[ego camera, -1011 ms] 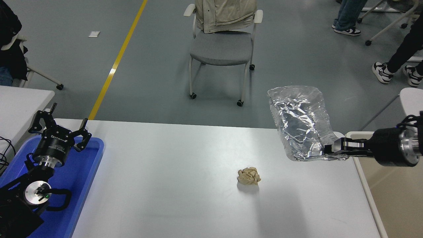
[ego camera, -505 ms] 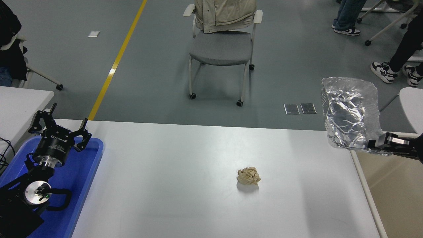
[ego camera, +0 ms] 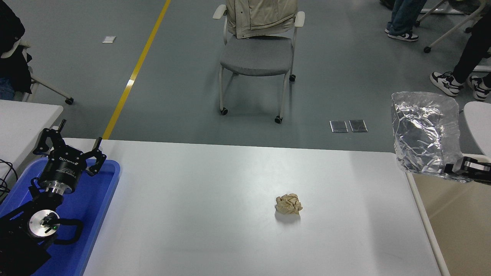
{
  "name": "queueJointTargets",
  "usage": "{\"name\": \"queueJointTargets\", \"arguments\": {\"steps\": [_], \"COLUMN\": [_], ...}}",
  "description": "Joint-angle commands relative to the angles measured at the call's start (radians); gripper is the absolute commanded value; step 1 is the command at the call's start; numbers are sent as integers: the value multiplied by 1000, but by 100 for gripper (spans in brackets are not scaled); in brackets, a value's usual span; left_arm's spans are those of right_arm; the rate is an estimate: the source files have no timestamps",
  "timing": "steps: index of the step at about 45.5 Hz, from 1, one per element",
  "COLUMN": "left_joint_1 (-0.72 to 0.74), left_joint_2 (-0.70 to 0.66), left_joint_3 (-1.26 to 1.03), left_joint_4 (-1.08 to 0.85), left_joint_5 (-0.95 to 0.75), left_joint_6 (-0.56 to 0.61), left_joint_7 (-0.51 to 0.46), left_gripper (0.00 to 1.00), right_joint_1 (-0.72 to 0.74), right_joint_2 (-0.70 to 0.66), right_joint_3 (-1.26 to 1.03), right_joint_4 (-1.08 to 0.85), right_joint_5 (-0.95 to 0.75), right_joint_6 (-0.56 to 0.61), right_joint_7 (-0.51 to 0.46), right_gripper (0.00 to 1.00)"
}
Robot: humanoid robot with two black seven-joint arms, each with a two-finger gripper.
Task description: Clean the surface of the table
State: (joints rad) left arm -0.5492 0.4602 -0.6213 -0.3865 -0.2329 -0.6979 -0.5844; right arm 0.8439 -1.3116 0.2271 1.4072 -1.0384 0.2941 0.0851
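Observation:
The table surface (ego camera: 215, 184) is a wide matte white top. A crumpled beige paper ball (ego camera: 288, 203) lies on it, right of centre. My right gripper (ego camera: 456, 168) is past the table's right edge, shut on the lower corner of a crinkled silver foil bag (ego camera: 425, 132) that stands up above it, off the table. My left gripper (ego camera: 69, 147) is parked at the lower left above the blue tray (ego camera: 99, 191), its fingers open and empty.
A beige bin or box (ego camera: 456, 226) sits beside the table's right edge, below the foil bag. A grey chair (ego camera: 257, 57) with a jacket stands beyond the far edge. People's legs show at the top right. A smaller white table (ego camera: 23, 119) is at far left.
My right gripper has carried the foil bag rightward, from over the table's right part to beyond its right edge. The paper ball and left arm have not moved.

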Motion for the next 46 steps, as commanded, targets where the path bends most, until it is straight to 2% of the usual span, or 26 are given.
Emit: {"name": "queueJointTargets", "arguments": {"steps": [1, 9, 19, 34, 46], "left_joint_1": [0, 0, 0, 0, 0], "left_joint_2": [0, 0, 0, 0, 0], "left_joint_3": [0, 0, 0, 0, 0], "left_joint_4": [0, 0, 0, 0, 0], "left_joint_5": [0, 0, 0, 0, 0], "left_joint_6": [0, 0, 0, 0, 0], "left_joint_7": [0, 0, 0, 0, 0], "left_gripper": [100, 100, 100, 100, 100], "right_joint_1": [-8, -49, -80, -147, -189], "right_joint_2": [2, 29, 97, 236, 357], "right_joint_3": [-5, -5, -5, -5, -63], "right_joint_4": [-34, -144, -310, -580, -841], "right_joint_5": [-5, -11, -3, -2, -2], "right_joint_6": [-7, -9, -10, -24, -27], "right_joint_7": [1, 10, 87, 130, 202], "right_gripper": [0, 0, 0, 0, 0]}}
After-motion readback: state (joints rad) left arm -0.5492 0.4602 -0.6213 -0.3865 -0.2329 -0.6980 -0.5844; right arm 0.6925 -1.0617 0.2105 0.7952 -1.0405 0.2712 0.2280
